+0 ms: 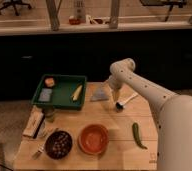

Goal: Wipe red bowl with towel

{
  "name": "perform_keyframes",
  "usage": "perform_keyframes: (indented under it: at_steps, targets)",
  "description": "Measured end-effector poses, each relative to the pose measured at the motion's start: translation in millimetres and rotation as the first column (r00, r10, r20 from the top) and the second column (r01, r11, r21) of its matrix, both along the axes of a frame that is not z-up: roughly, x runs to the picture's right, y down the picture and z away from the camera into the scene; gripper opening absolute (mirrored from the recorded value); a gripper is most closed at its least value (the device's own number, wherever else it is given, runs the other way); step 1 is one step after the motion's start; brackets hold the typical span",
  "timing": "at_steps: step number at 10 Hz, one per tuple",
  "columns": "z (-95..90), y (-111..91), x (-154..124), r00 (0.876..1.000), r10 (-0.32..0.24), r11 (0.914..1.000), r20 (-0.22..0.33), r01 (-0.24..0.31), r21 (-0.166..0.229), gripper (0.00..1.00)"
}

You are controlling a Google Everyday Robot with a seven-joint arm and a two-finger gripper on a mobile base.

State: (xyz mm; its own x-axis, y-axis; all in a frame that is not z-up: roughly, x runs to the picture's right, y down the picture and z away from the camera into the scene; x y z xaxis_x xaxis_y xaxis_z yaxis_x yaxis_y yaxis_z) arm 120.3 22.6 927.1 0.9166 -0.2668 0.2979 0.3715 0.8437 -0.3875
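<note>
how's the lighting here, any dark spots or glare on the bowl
Camera view: warm, dim light falls on the table, and the red bowl is evenly lit with no strong glare. Camera view: the dark band behind the table is almost black. Camera view: the gripper, over the table's far side just right of the towel, shows pale against that band.

This looks like an office or lab floor set up for robot trials. Behind the wooden table (114, 150) stands a dark low wall topped by a glazed partition (52, 15) with metal posts, and past it a wheeled office chair (14, 6). The gripper (114, 94) hangs over the table's far side
</note>
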Motion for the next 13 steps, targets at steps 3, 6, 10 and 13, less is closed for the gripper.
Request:
perform_keyframes:
  at_steps: [3,6,10,13]
  targets:
    - [5.6,-0.7,-14.8,0.999,-0.025,0.9995,0.025,0.025,-0.021,0.80]
    - [16.6,7.5,-26.0,0.998,-0.048,0.9970,0.038,0.050,-0.059,0.80]
    - [31.3,15.4,-35.3,0.997,-0.063,0.9943,0.036,0.066,-0.084,0.80]
    - [39.2,18.7,-45.5,0.995,-0.086,0.9905,0.044,0.090,-0.104,0.80]
